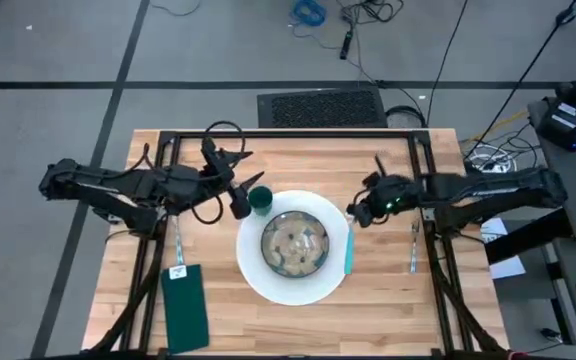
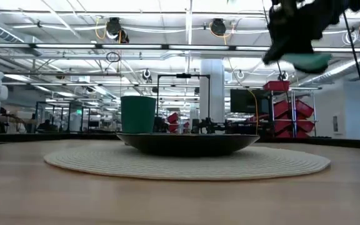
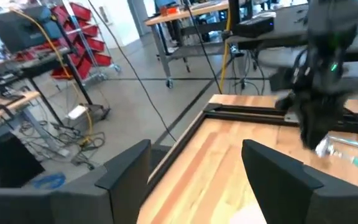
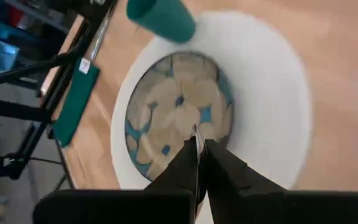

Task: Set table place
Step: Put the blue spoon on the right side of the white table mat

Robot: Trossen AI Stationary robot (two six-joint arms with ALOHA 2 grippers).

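Wooden-strip counter (image 1: 388, 300) on a black tube frame sits under both arms. We judge it heavy, stiff and not something to grasp; it is the bearing surface, flat with enough grain that things should stay where they are put. A round white mat (image 1: 268, 285) lies at its middle with a patterned bowl (image 1: 264, 243) on it. A green cup (image 1: 261, 201) stands at the mat's far-left rim. A green napkin (image 1: 186, 305) lies toward the left edge and a fork (image 1: 413, 250) toward the right edge. The right tool (image 1: 360, 213) is just off the mat's right rim, pinched shut on a thin metal strip, which we take for the blade of the teal-handled knife (image 1: 349, 250). The low view shows the teal end held up off the wood. The knife looks light, rigid and slick at the metal, and likely to swivel in a pinch at one end; a grip nearer the handle should be steadier. The left tool (image 1: 240, 205) is beside the cup, fingers apart and empty.
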